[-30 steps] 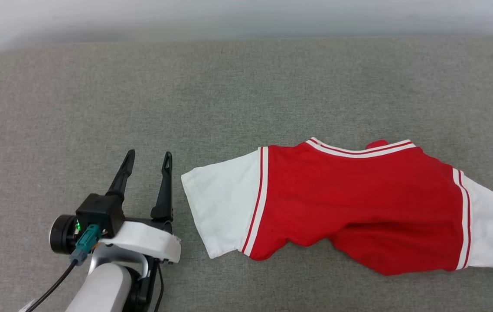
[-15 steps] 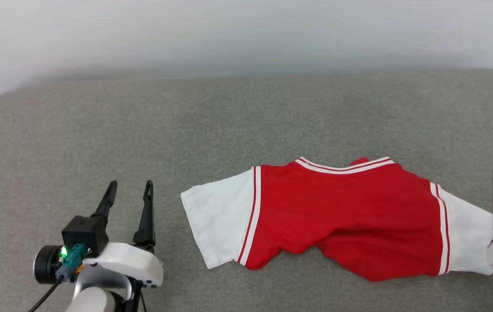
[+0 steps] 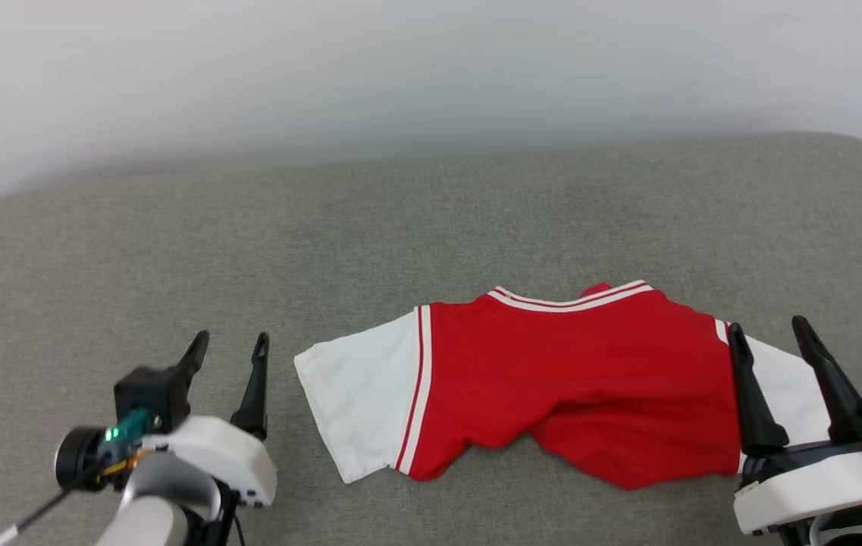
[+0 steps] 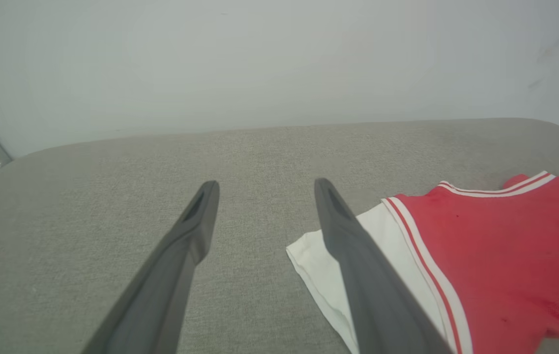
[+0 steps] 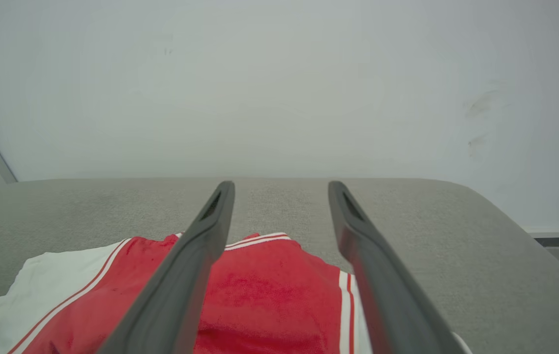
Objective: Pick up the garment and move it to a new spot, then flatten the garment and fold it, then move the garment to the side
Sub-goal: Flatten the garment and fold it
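Lying right of centre on the grey woven-fabric cushioned surface, the red jersey-style T-shirt with white short sleeves and red-and-white striped trim is seen spread sideways, its collar towards the pale wall and one sleeve out to each side. The body looks shortened, as if the lower part were doubled under or over, and the near edge is rumpled and uneven. From this, the garment is judged to be set down and partly flattened, with at most a rough first fold. A tidy fold, the sleeves included, and the move to the side are judged not yet done.

The left gripper is held with its two dark fingers spread wide and nothing between them, just beside the left sleeve and apart from it. The right gripper is likewise spread wide and empty. Its fingers are seen over the right sleeve, and whether the cloth is touched cannot be told.

No brand, label or writing can be read. The upturned face of the garment is plain red, and no print is shown.
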`<state>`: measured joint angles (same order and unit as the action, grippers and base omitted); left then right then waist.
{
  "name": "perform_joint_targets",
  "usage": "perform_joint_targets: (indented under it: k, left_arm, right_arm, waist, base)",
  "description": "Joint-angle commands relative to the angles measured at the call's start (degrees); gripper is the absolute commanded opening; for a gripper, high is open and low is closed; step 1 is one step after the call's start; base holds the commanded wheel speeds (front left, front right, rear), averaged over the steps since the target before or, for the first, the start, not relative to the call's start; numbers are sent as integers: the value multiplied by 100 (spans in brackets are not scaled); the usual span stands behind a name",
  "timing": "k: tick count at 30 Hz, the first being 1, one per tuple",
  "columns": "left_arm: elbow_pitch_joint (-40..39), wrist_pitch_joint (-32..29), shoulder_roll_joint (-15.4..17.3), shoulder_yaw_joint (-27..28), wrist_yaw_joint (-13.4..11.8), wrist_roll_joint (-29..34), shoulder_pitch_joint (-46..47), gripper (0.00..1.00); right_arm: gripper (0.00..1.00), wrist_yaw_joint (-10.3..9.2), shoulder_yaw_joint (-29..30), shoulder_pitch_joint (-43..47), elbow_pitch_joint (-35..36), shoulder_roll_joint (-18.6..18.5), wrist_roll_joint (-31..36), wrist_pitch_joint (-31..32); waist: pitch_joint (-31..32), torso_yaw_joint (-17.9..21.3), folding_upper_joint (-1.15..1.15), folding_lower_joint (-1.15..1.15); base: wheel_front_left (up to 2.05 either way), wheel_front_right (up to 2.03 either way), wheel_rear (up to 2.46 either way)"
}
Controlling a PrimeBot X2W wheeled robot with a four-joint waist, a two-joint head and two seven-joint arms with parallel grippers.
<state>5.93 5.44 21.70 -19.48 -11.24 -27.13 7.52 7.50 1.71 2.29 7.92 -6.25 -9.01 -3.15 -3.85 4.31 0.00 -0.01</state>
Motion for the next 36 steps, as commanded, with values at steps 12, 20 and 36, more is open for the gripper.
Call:
perform_joint_targets:
  k: [12,20,36]
  left_arm:
    - [771,-2888,726,-509,1172,-664,1623,100]
    - [1309,-4367,880,-870,1533,-1093,1786,100]
    - [1067,-3546,612,-798,1100,-915,1626,0]
  right_arm:
    - [100,-2,-366,-176,306,164,-97,-20]
    - [100,-2,-536,-371,80,212,-244,-169]
    - [100,-2,125,-439,-754,-126,-1057,345]
  waist:
    - [-811,519,0,1]
    - [-1219,794,0,1]
    - [-1076,520,0,1]
  base:
    - [0,0,0]
    - [0,0,0]
    - [0,0,0]
